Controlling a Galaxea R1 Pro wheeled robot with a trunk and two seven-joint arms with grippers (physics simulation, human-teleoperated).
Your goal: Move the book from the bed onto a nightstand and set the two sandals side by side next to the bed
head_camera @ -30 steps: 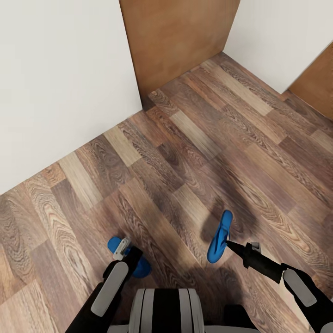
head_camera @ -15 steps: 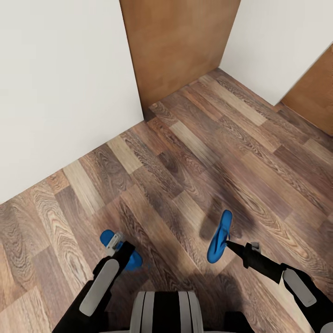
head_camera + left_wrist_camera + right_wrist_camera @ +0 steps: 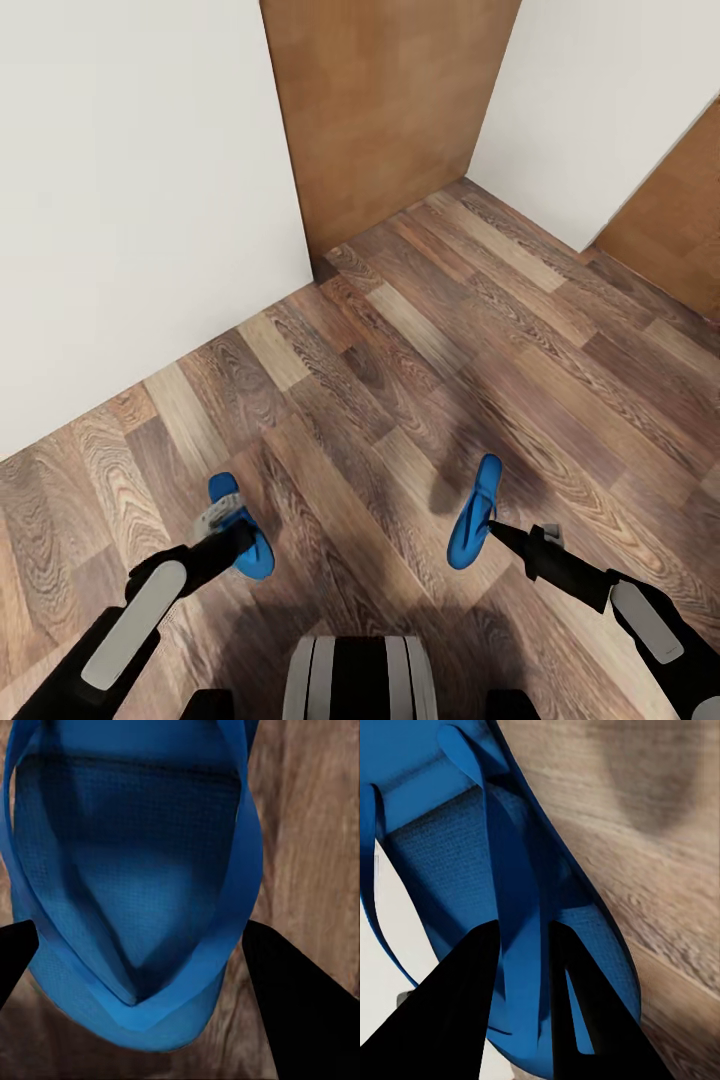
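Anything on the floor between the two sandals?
No: the head view shows bare wood-plank floor between the left sandal and right sandal.

The left hand covers the middle of one blue sandal. In the left wrist view, that sandal's heel runs off the frame edge.
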